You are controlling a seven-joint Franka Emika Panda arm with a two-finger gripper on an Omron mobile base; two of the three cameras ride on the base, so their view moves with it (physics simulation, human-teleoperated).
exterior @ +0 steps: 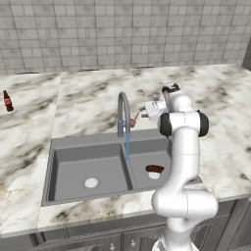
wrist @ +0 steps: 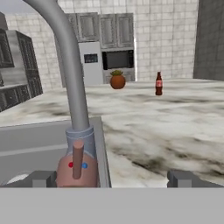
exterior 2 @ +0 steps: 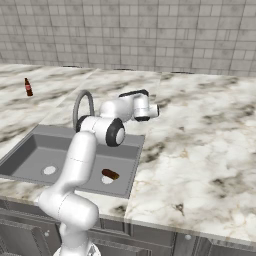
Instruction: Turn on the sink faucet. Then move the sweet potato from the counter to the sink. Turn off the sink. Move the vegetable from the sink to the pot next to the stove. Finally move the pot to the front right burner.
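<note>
Down in the narrower bowl of the sink [exterior: 63, 162], the sweet potato [exterior: 155, 168] lay beside the round drain, with a thin blue stream running from the sink faucet [exterior: 123, 110] just to its left. We judged the step in hand to be shutting the water off. Our hand [wrist: 112, 178] hung wide open and held nothing, level with the reddish lever [wrist: 78, 159] at the faucet's base, which stood nearer the left finger [wrist: 41, 178] than the middle of the gap. We feared that finger could graze past the lever or knock the spout instead, leaving the water running. Farther off on the table [exterior: 93, 105] stood a dark red bottle [exterior: 7, 101].
</note>
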